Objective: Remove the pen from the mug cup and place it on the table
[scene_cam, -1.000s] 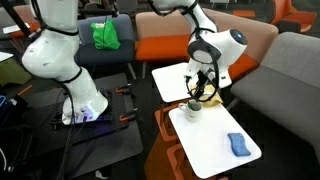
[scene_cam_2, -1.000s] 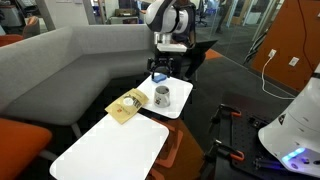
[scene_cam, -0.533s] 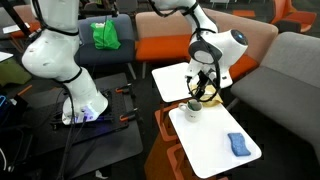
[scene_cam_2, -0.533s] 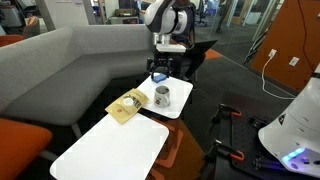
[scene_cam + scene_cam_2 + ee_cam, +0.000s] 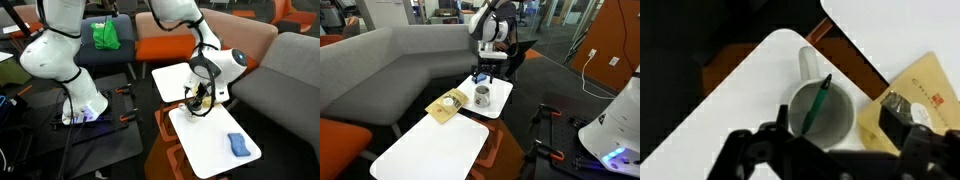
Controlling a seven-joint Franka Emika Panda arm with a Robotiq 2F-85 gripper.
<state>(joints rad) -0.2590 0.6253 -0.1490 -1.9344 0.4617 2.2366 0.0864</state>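
a grey sofa (image 5: 380,70) fills the left of an exterior view, and the white robot arm (image 5: 488,20) reaches down in front of it. two white tabletops stand close together with a narrow gap between them: the near tabletop (image 5: 430,150) and the far tabletop (image 5: 502,103), which carries the mug. in the exterior view from the opposite side, the mug's tabletop (image 5: 215,135) is the near one, and a blue cloth (image 5: 238,145) lies toward its near right corner, well apart from the mug.

a brown paper packet (image 5: 447,105) lies just left of the mug, beside the gap. the hand (image 5: 483,74) hangs directly above the mug (image 5: 481,96), close over its rim. in the wrist view the hand (image 5: 820,140) is spread wide, one finger on each side of the mug (image 5: 840,125), and pinches nothing. the mug stands upright near the tabletop's rounded corner, its handle pointing to the far side of that view. the green pen (image 5: 817,103) is inside the mug, leaning against the rim on the handle side, with its tip poking just above the rim. the packet (image 5: 915,90) shows at the right of that view.
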